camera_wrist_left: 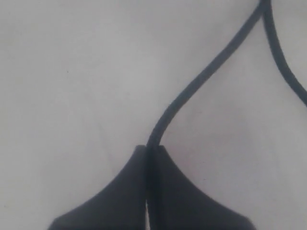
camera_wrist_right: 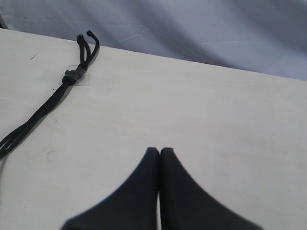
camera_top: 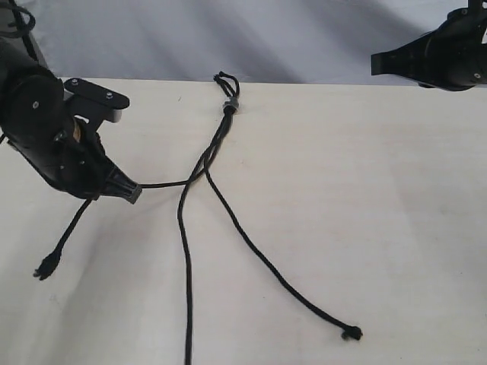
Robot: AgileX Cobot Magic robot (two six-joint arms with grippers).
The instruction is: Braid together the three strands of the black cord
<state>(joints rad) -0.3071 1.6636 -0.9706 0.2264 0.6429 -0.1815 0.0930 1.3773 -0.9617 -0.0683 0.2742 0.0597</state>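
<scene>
Black cord (camera_top: 215, 141) lies on a pale tabletop (camera_top: 365, 228), with the joined end near the far edge. Grey band (camera_top: 230, 104) binds it there, and short loops (camera_top: 226, 80) stick out past the band towards the edge. Below the band the three strands run close together, loosely crossed, then fan apart.

- Left strand (camera_top: 163, 184): pulled sideways to the left and pinched in the left gripper (camera_top: 131, 192). Its free length drops out behind the gripper and ends in a knotted tip (camera_top: 47, 268) near the left edge. Cannot tell if that tip rests on the table.
- Middle strand (camera_top: 185, 266): runs towards the near edge and out of frame.
- Right strand (camera_top: 266, 262): slants to the near right, flat on the table, ending in a frayed knot (camera_top: 351, 332).

Left wrist view: fingertips (camera_wrist_left: 165, 167) pressed together with the left strand (camera_wrist_left: 201, 76) clamped between them. A second strand (camera_wrist_left: 284, 69) curves past alongside.

Right gripper (camera_top: 377, 65): raised at the far right, well apart from the cord. Right wrist view: jaws closed tip to tip (camera_wrist_right: 159, 152) with nothing between them. From there the cord (camera_wrist_right: 43, 112), band (camera_wrist_right: 74, 75) and loops (camera_wrist_right: 86, 45) are all visible.

Grey-white cloth backdrop (camera_top: 304, 38) hangs behind the table.
</scene>
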